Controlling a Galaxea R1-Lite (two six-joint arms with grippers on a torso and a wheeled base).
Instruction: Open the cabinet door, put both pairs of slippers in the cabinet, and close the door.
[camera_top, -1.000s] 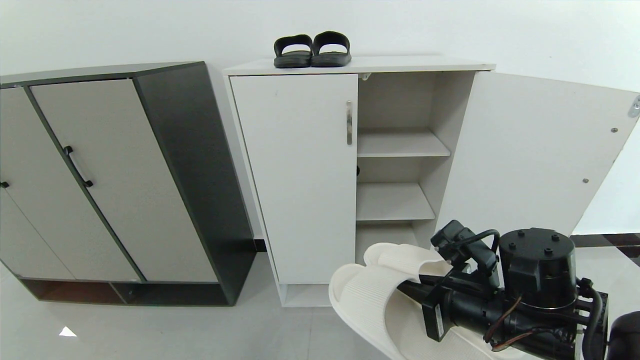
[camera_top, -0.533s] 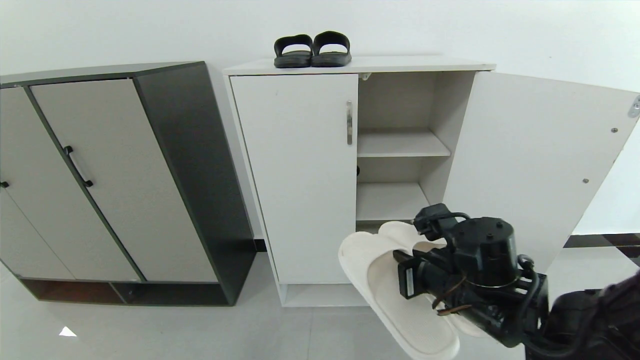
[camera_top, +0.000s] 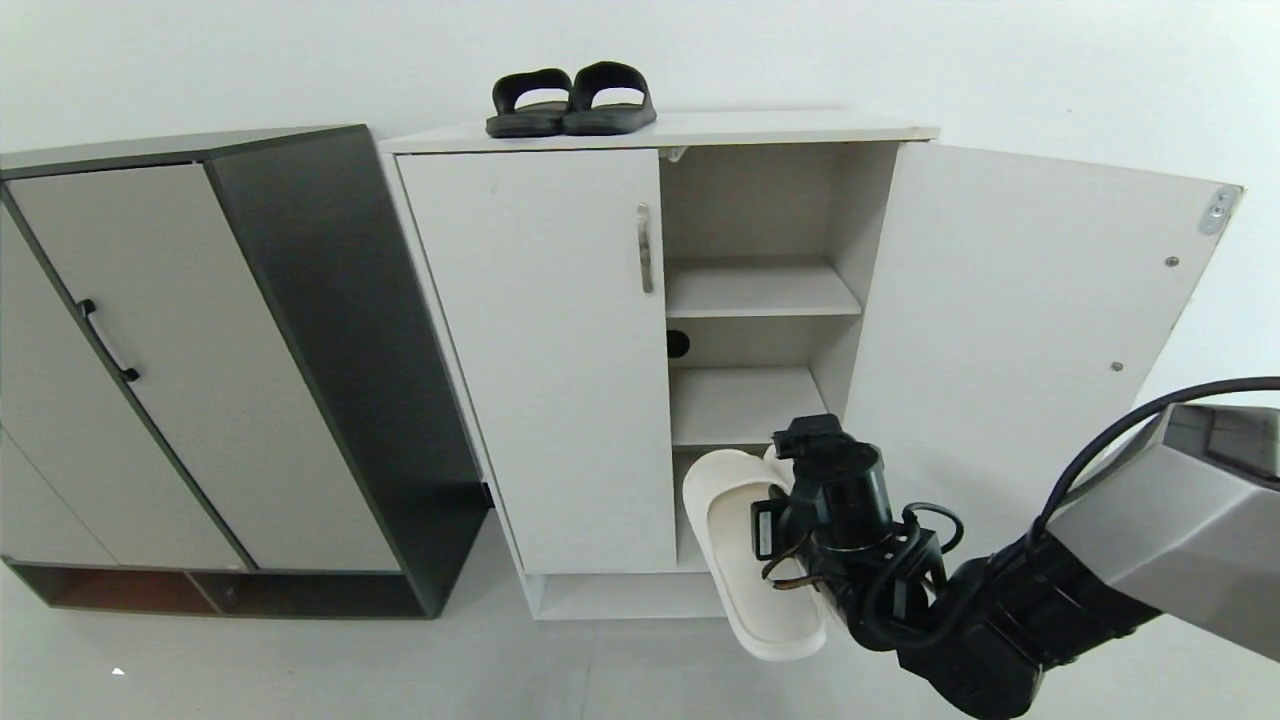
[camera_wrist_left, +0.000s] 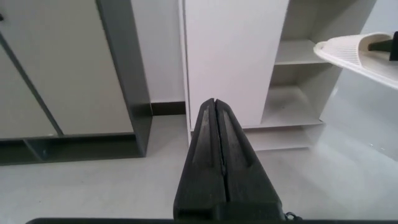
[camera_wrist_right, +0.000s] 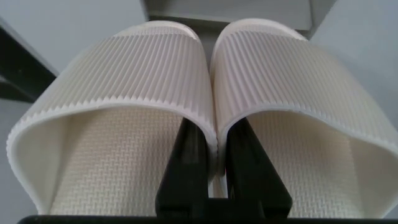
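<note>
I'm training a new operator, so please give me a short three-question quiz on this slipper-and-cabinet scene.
1. True or false: the pair of black open-toe rubber slippers lies on top of the white wooden cabinet.
2. What does the right gripper hold? A the black pair; B a pair of cream ribbed foam slippers; C nothing.
3. Fill in: the cabinet's right-hand door stands ____.
Key: 1 true; 2 B; 3 open.

my right gripper (camera_wrist_right: 214, 142) clamped on the touching inner sides of two white slippers (camera_wrist_right: 124, 81), ribbed straps side by side, textured footbeds facing me
</note>
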